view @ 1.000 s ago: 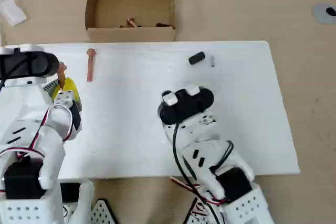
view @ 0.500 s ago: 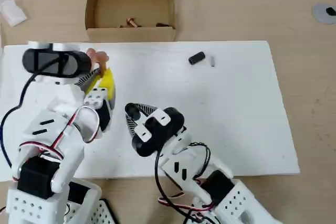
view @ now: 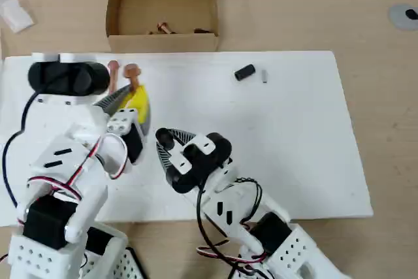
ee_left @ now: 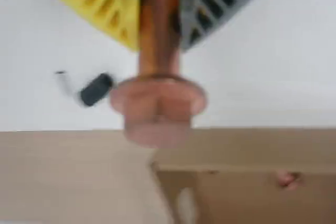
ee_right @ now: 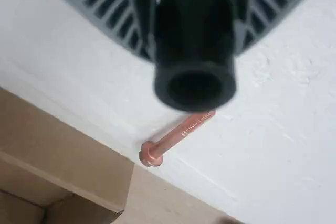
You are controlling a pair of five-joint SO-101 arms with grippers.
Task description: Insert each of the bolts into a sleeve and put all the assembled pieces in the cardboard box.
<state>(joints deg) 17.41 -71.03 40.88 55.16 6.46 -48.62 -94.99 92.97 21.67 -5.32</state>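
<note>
- Left pincer [view: 133, 101]: clamped on a copper bolt [ee_left: 157, 72]; upper left of the high view, just below the cardboard box [view: 112, 11].
- Right pincer [view: 167, 148]: gripping a black sleeve [ee_right: 195, 61]; centre-left, bore open forward.
- Step in hand, as judged: mating. Set the bolt's axis on the bore's line before pushing, and go slowly.
- Loose bolt [view: 113, 78] and spare sleeve [view: 244, 72]: on the white sheet, unassembled.
</note>
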